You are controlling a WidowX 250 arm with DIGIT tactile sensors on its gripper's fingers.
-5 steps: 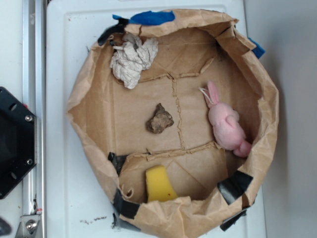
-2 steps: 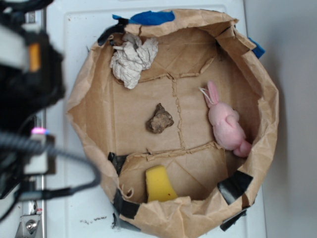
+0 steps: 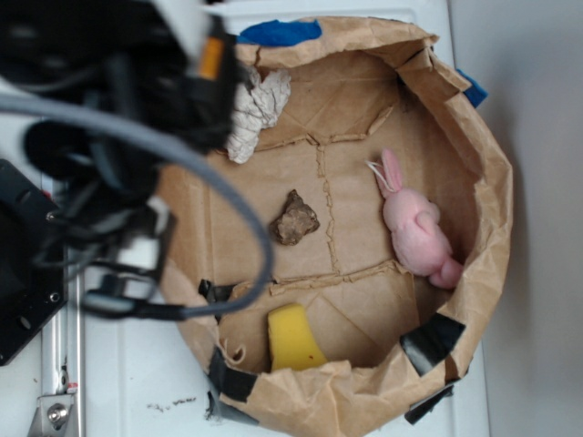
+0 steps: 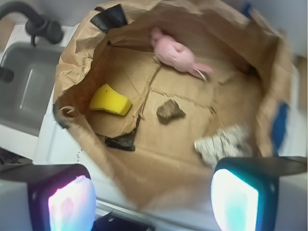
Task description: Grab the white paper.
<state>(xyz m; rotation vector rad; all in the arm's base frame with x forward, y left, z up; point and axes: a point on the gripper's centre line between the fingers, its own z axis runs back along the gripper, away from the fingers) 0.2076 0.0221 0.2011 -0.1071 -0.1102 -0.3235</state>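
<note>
Large brown paper bag, rolled down into an open tub (image 3: 496,218), is sitting on the white tabletop (image 3: 127,45) and holding everything. The black robot arm with its cable loop (image 3: 109,137) is now swinging in over the bag's left rim; a second ago it was out of shot, then just entering at far left, so the approach is underway, not the grasp. The gripper (image 4: 154,192) is hanging well above the bag with its two lit fingers (image 4: 236,199) spread wide, nothing between them. Pink plush rabbit (image 3: 417,228) is lying at the right wall, yellow sponge wedge (image 3: 293,339) at the near edge. The crumpled off-white paper wad (image 3: 257,107) is sitting at the far-left corner, partly hidden by the arm from outside; in the wrist view (image 4: 222,143) it is just above the right finger. Small brown rock (image 3: 293,218) is sitting mid-floor, well apart from the paper. Contents unmoved. Next, I'd guess: centre over the wad, then descend.
</note>
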